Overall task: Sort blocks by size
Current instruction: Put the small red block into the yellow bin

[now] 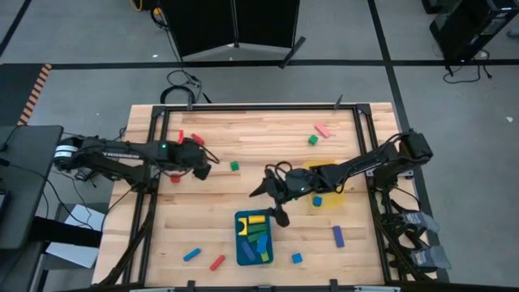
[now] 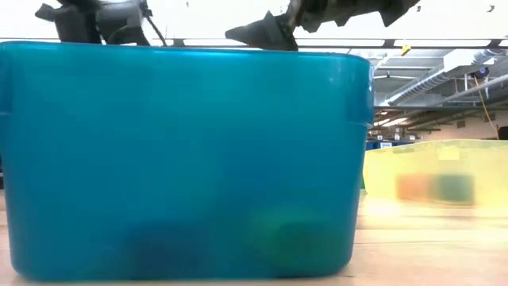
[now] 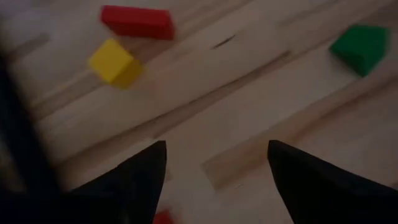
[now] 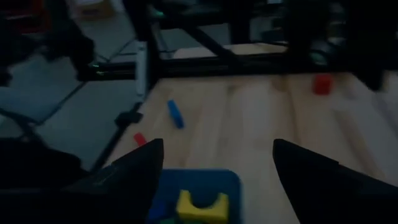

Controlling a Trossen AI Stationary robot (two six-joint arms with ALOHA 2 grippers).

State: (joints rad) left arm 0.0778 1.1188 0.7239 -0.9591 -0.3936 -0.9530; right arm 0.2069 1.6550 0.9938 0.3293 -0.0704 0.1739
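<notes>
Your right gripper [image 1: 270, 197] hangs wide and empty high over the table, just past the blue tray's back edge; your left gripper [image 3: 214, 171], wide too, faces bare wood.

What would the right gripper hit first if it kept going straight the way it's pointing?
Probably bare table: the open right gripper points out past the blue tray, and the blue bar lies off to one side.
</notes>
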